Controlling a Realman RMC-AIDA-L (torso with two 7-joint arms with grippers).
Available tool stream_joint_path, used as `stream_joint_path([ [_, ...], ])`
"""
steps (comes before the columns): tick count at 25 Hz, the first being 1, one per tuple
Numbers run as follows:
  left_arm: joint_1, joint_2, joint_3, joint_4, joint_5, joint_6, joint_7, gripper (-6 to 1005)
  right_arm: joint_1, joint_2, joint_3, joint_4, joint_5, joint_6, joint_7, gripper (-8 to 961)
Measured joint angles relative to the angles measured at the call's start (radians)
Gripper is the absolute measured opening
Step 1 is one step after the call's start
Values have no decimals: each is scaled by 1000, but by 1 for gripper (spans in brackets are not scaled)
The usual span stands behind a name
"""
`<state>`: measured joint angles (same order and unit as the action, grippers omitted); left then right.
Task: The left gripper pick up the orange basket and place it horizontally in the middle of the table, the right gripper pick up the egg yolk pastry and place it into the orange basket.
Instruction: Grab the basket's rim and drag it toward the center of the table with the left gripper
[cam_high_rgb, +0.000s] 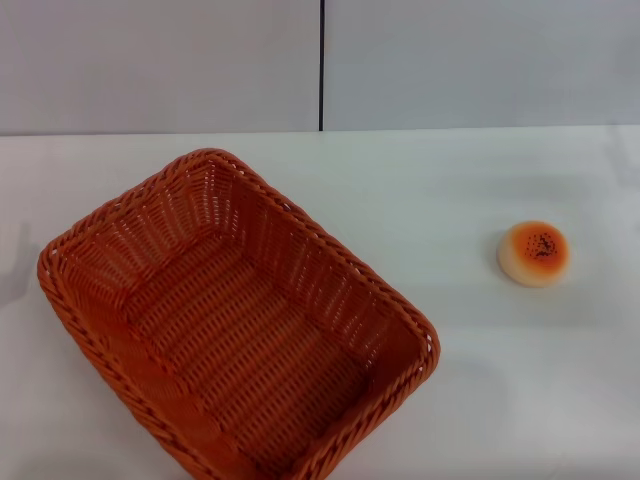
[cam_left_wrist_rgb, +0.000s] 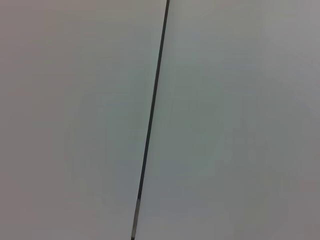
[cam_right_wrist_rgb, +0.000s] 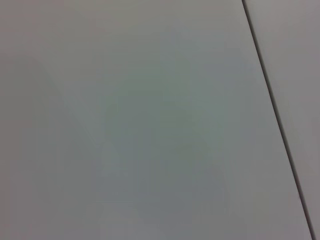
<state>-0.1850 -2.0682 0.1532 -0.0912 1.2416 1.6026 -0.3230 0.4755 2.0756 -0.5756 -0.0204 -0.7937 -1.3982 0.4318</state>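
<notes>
The orange basket lies on the white table at the left and front of the head view, turned diagonally, with nothing inside it. The egg yolk pastry sits alone on the table to the right, well apart from the basket. Neither gripper shows in any view. Both wrist views hold only a grey wall with a dark seam.
A grey wall with a vertical dark seam stands behind the table's far edge. Bare tabletop lies between the basket and the pastry. The same seam crosses the left wrist view, and a seam crosses the right wrist view.
</notes>
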Motion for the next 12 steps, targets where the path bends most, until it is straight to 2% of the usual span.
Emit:
stream_joint_path([
  [12, -28, -2, 3, -16, 0, -41, 6, 799, -23, -4, -9, -37, -7, -3, -1, 733],
])
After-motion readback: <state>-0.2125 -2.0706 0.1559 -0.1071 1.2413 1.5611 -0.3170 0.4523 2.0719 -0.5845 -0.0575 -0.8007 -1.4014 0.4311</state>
